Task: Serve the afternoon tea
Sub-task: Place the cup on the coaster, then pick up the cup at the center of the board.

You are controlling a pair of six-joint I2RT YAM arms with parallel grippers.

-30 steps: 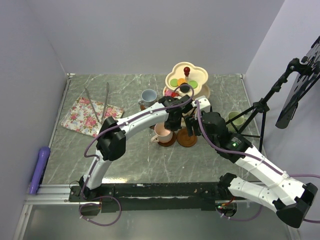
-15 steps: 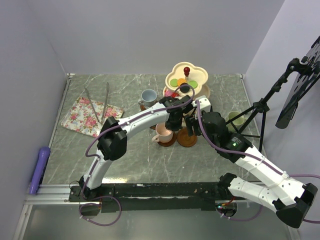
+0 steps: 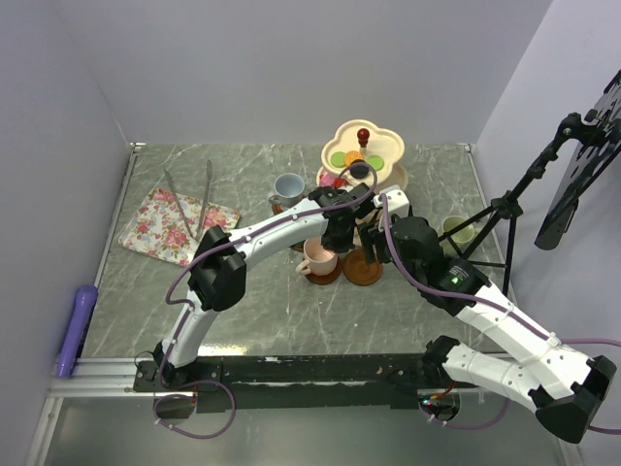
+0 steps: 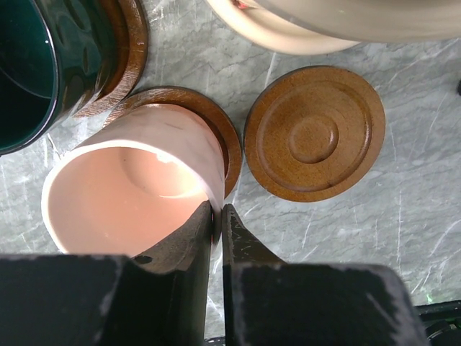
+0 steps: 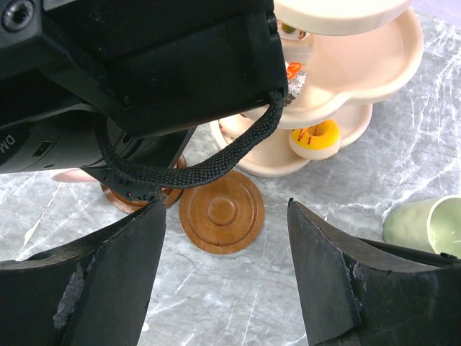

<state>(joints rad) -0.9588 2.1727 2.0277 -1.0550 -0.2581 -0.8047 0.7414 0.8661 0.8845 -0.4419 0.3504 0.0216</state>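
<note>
While pinching pink mug [image 4: 166, 137] rim with left gripper [image 4: 217, 210], settle it flat on its saucer [image 4: 209, 108] before releasing, keeping wide-open, empty right gripper [image 5: 223, 209] clear.

Pink mug [image 4: 130, 187] on saucer [image 4: 216, 115], nr 3-tier stand [image 3: 388, 144]

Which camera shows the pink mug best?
The left wrist camera: the pink mug is large in the picture, and you can see inside it. The top camera shows it small, partly under the left arm, which blocks it in the right wrist view.
</note>
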